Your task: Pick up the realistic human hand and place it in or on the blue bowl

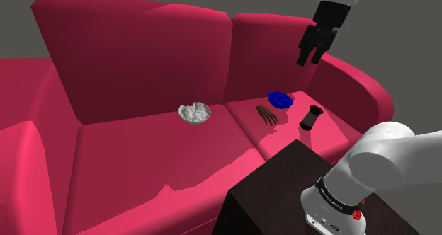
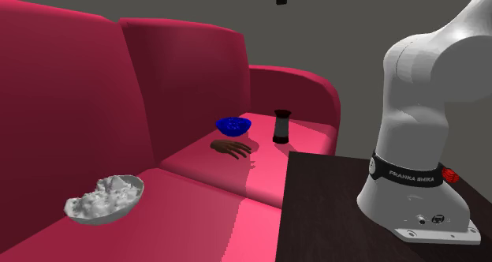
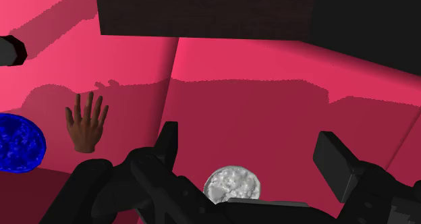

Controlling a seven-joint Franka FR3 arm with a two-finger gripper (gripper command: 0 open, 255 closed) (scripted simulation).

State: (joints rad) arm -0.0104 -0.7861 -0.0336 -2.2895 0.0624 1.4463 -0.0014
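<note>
Human hand, brown, lies flat on sofa end cushion, toward back edge, just beside blue bowl, not touching. Long axis: wrist toward backrest, digits toward cushion's front edge. Gripper hangs high above, jaws spread, empty. Hand sits outside jaw gap, on bowl's side; descent plus sideways shift likely needed, jaws closing across palm.

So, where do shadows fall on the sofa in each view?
Shoulder view: a shadow covers the rear of the red sofa seat, toward the backrest. Second exterior view: the brown human hand casts a small shadow. Wrist view: a broad shadow covers the seat around that hand.
</note>
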